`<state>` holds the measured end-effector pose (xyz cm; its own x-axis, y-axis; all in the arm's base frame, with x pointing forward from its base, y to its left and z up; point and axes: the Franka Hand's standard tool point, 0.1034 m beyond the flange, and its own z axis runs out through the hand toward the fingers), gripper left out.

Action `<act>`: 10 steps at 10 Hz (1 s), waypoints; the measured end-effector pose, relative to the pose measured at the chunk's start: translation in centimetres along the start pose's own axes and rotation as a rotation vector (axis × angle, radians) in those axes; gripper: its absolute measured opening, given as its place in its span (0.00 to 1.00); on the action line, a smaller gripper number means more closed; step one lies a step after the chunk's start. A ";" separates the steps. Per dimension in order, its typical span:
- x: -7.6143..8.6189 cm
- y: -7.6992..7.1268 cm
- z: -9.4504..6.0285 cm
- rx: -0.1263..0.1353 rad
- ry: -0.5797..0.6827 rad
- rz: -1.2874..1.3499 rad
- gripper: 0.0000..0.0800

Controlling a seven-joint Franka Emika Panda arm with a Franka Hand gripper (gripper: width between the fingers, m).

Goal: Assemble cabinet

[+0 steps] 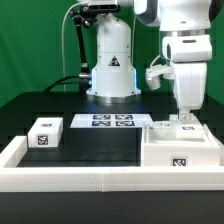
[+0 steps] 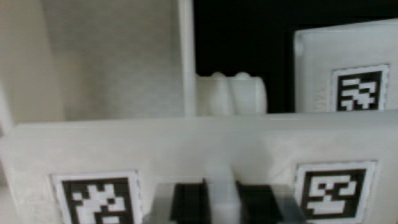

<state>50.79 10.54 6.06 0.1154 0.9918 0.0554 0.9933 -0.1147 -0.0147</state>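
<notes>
**Pincer low on the white cabinet, grip closed**

The pincer [image 1: 186, 121] hangs straight down from the white arm and meets the top of the cabinet [image 1: 160, 150] at the exterior view's right. In the wrist view its two dark fingers [image 2: 187, 203] stand close together, with only a thin pale strip between them. They clamp this strip rather than merely straddle it.

The cabinet is the largest white box in view, a blocky shell of smooth, matte plastic with flat walls and square corners. It rests on the black surface [image 1: 100, 148], just beside the low white rail [image 1: 90, 178] along the near edge. The rail probably braces it while parts are worked in. Black-and-white square tags mark its faces, likely so cameras can track it, and in the wrist view one sits on either side of the fingers. Beyond a flat panel in that view, a small ribbed white peg [image 2: 228, 95] stands upright; its purpose is not clear.

Well apart, toward the exterior view's left, a small white block [image 1: 45, 133] with two tags lies on the surface, untouched. Farther back lies the marker board [image 1: 105, 121], thin and flat.
</notes>
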 end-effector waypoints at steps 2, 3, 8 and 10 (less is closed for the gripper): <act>0.1 1.5 0.0 -0.015 0.008 0.013 0.09; 0.1 2.3 0.0 -0.023 0.013 0.019 0.09; -0.1 4.4 0.0 -0.067 0.032 0.115 0.09; -0.2 5.5 -0.1 -0.100 0.047 0.110 0.09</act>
<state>56.20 9.68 6.10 0.2210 0.9695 0.1056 0.9703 -0.2295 0.0763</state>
